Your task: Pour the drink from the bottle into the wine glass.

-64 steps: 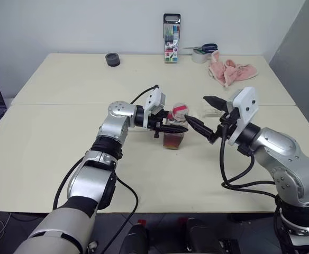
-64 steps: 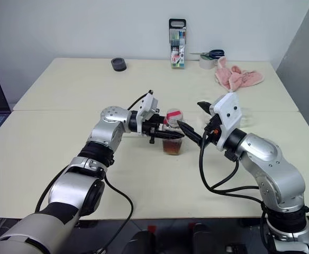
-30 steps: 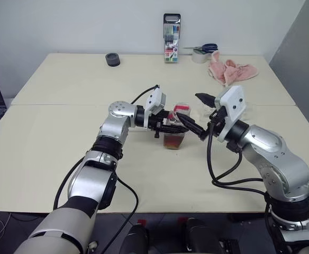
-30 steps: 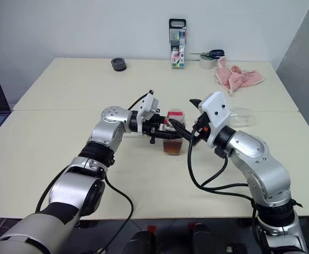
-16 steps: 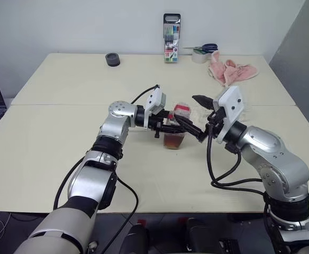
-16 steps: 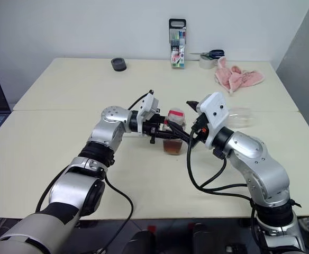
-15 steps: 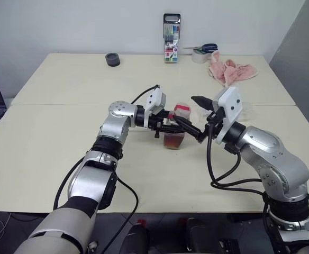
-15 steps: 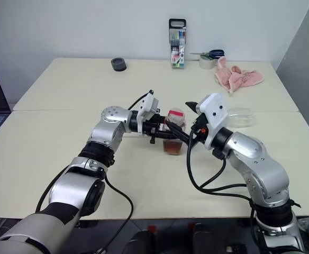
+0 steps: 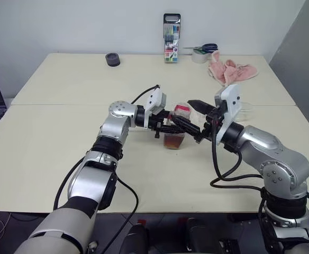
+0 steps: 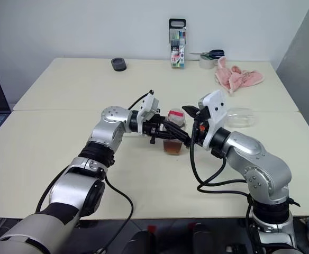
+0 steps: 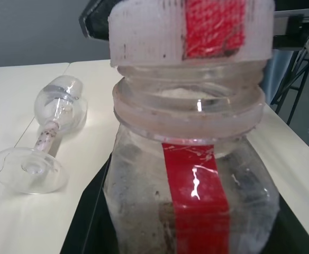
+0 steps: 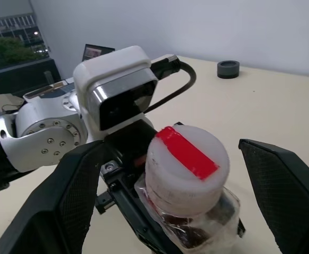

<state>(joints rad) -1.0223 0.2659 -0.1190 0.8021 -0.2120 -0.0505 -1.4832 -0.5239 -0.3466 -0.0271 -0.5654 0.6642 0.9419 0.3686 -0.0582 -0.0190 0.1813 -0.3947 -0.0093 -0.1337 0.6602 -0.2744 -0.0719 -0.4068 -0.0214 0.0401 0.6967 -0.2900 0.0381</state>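
Left fingers (image 10: pixel 164 134) pinch the bottle (image 10: pixel 173 136) holding amber drink (image 10: pixel 172 146) mid-table; right fingers (image 12: pixel 85 196) spread around its cap (image 12: pixel 187 159). The wine glass (image 11: pixel 43 140) lies toppled beside the bottle.

Both arms are brushed silver metal in rounded segments, joined by black ribbed collars; a white boxy camera housing (image 9: pixel 155 99) sits at each wrist; black cables (image 9: pixel 226 174) loop along each forearm; small screws (image 12: pixel 47 142) ring the silver wrist joint; the tapered jaws are matte black.
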